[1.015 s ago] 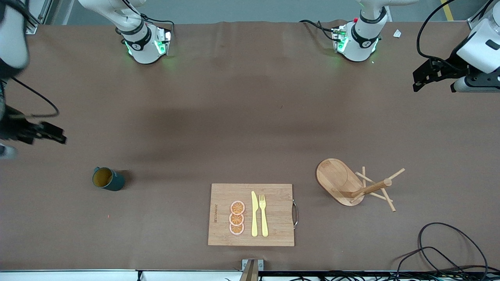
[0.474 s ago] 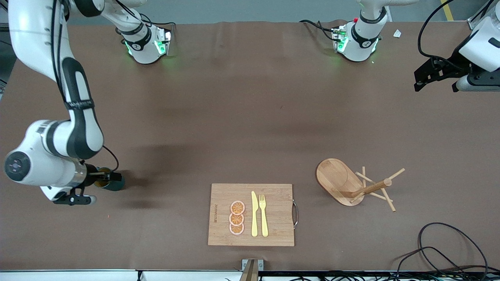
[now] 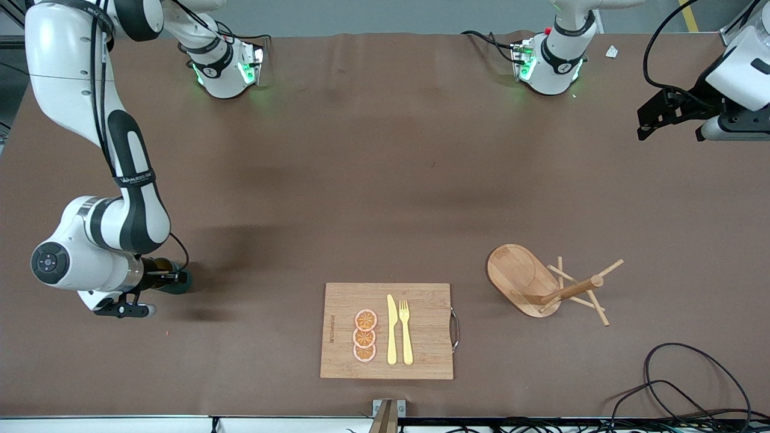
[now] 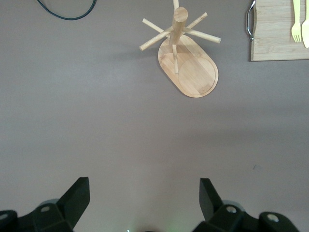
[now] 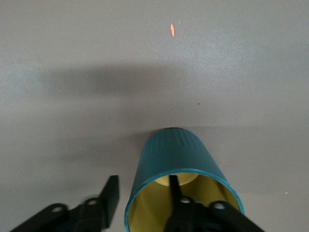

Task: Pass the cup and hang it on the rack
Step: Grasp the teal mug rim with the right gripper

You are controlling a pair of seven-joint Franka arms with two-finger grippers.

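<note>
while half a second ago the right arm's wrist hung a little nearer the table's edge, it has since shifted slightly toward the cup (image 3: pixel 174 280), and a second ago that arm was only a blur at the rim of the front view. the right gripper (image 3: pixel 157 280) now sits at the cup's mouth at the right arm's end of the table. the right wrist view shows what the front view cannot: one finger (image 5: pixel 175 186) reaches inside the yellow interior, the other finger (image 5: pixel 110 195) stands outside the ribbed teal wall of the cup (image 5: pixel 177 157), with a gap between that outer finger and the wall, so the fingers are spread and nothing is clamped yet. in the front view the wrist covers most of the cup, and its handle cannot be made out in either view. the left gripper (image 3: pixel 669 115) waits high over the left arm's end of the table, fingers (image 4: pixel 77 195) spread wide, unchanged. the rack (image 3: pixel 544 282) stands well apart from it, seen whole in the left wrist view (image 4: pixel 186 58), its place unchanged.
</note>
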